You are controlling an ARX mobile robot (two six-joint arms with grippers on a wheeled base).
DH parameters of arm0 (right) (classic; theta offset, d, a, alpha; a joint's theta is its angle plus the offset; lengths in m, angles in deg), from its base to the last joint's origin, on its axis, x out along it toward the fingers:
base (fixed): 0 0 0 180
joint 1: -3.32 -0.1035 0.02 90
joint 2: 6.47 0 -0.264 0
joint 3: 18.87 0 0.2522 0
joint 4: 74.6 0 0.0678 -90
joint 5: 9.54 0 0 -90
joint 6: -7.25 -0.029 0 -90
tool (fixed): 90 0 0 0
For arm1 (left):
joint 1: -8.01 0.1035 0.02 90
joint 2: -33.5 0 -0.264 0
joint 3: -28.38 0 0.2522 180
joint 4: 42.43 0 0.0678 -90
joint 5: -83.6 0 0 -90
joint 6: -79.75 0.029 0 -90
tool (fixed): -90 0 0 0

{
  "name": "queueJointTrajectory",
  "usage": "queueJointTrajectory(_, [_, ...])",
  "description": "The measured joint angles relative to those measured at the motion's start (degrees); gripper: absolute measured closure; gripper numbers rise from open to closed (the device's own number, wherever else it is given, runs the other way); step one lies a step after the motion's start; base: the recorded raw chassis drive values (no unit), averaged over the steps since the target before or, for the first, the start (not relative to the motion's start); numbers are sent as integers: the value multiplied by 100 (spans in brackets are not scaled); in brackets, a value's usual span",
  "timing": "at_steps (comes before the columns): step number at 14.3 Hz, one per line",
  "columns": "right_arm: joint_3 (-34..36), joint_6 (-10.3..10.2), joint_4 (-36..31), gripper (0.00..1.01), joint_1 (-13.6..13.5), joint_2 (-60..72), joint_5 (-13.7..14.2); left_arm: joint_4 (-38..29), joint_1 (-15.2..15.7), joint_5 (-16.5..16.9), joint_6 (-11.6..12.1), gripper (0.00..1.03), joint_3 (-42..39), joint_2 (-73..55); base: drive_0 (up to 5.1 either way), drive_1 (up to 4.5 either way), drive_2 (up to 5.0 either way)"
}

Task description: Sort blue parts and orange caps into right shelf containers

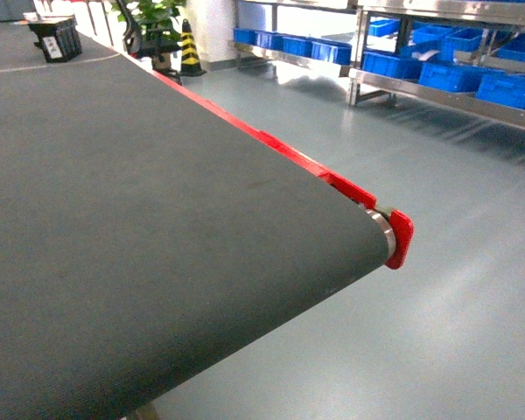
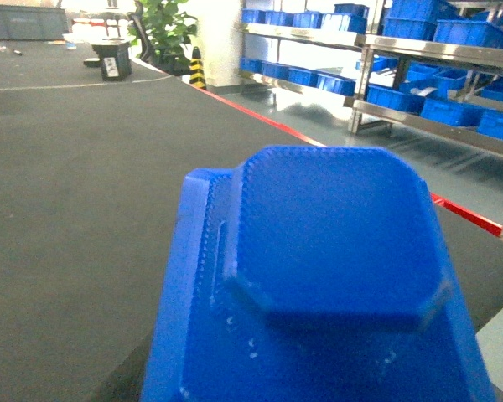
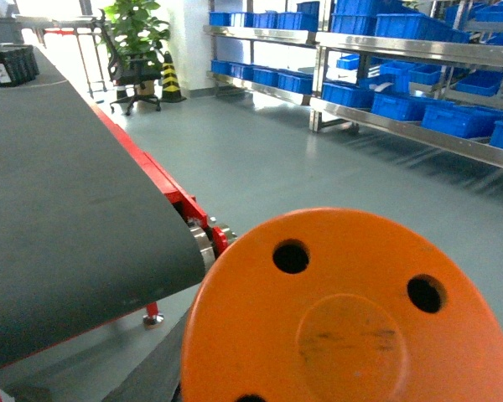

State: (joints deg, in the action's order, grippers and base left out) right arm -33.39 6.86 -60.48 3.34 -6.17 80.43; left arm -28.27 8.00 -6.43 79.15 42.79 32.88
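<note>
Up close, orange cap (image 3: 352,318) (filling view), blue part (image 2: 335,276)

Head view: neither arm nor gripper in sight.
Left wrist view: gripper hidden behind a blue part (image 2: 327,276) filling the near frame; jaw state unreadable.
Right wrist view: gripper hidden behind an orange cap (image 3: 352,310); jaw state unreadable.

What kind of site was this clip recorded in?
Likely a factory or warehouse floor: a long dark conveyor belt with red side rail, metal shelving racks holding blue plastic crates, and a striped traffic cone.
</note>
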Motion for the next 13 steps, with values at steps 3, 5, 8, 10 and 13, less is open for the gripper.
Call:
queueJointTrajectory(3, [0, 0, 2, 56, 0, 0, 0, 2, 0, 0, 0, 60, 0, 0, -158, -158, -158])
queueJointTrajectory(5, [0, 0, 0, 56, 0, 0, 0, 0, 0, 0, 0, 60, 0, 0, -160, -160, -160])
queueJointTrajectory(8, [0, 0, 0, 56, 0, 0, 0, 0, 0, 0, 0, 60, 0, 0, -164, -164, -164])
queueJointTrajectory(10, [0, 0, 0, 56, 0, 0, 0, 0, 0, 0, 0, 60, -2, 0, -164, -164, -164])
queueJointTrajectory(13, [0, 0, 0, 56, 0, 0, 0, 0, 0, 0, 0, 60, -2, 0, -157, -157, -157])
